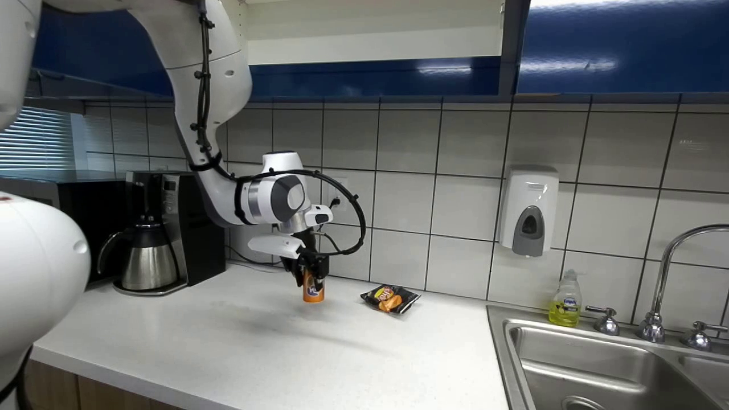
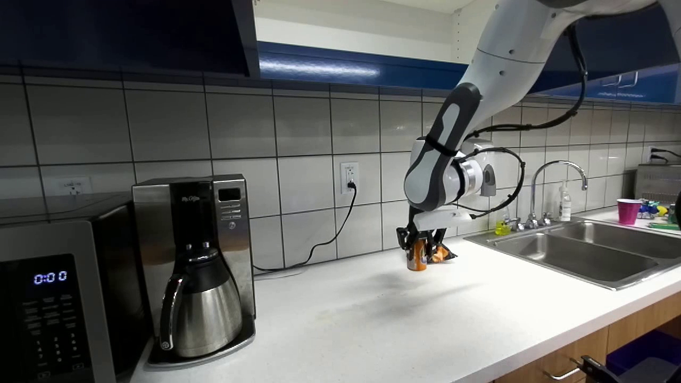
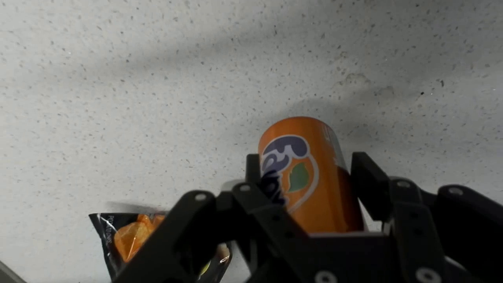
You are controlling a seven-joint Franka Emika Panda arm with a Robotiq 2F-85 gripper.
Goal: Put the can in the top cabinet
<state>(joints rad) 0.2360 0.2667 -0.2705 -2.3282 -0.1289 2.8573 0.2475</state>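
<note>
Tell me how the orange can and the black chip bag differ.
Shape: the can is a cylinder, while the chip bag is a flattish pouch. Color: the can is mostly orange; the chip bag is mostly black. State: the can is held roughly upright by the gripper; the chip bag lies on the counter, apart from the gripper. Both show orange and printed graphics.

Coffee maker (image 2: 194, 221) beside microwave (image 2: 64, 298)
</note>
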